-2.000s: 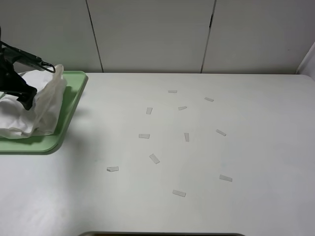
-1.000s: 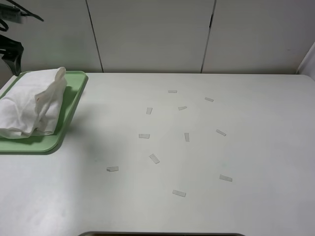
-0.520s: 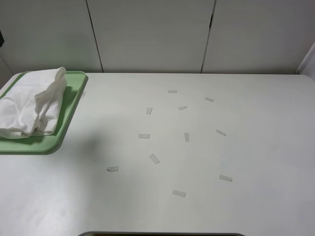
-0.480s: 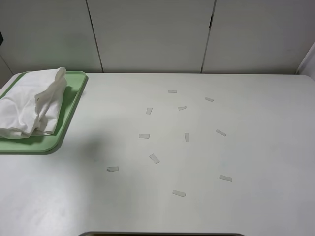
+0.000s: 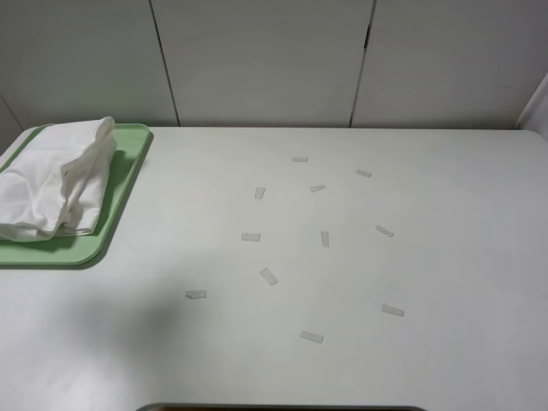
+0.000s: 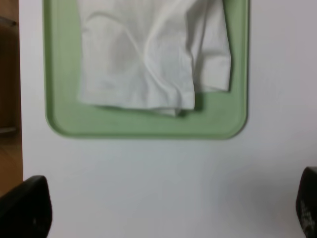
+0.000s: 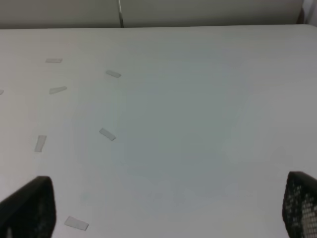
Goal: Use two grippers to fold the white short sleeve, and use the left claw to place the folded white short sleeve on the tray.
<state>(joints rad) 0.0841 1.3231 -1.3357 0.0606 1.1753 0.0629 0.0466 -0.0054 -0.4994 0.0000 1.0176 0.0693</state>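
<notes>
Now, line by line:

White short sleeve: folded into a rumpled oblong bundle lying inside the tray; its long axis follows the tray's long side, running from the near end toward the wall. One upturned flap stands at the far corner, on the side facing the paper scraps.

Short sleeve from the left wrist view: the white short sleeve has a doubled hem edge near one short rim of the tray, with a strip of bare green between cloth and rim.

Tray contents: only the shirt; the tray sits flat on the counter, its long side pointing toward the wall.

Counter beside the tray: small pale paper scraps scattered well apart from the tray, toward the counter's middle.

Left claw: spread wide, empty, its two black fingertips over bare counter just off the tray's short rim.

Right claw: spread wide, empty, over bare counter near some scraps, well apart from the tray.
</notes>
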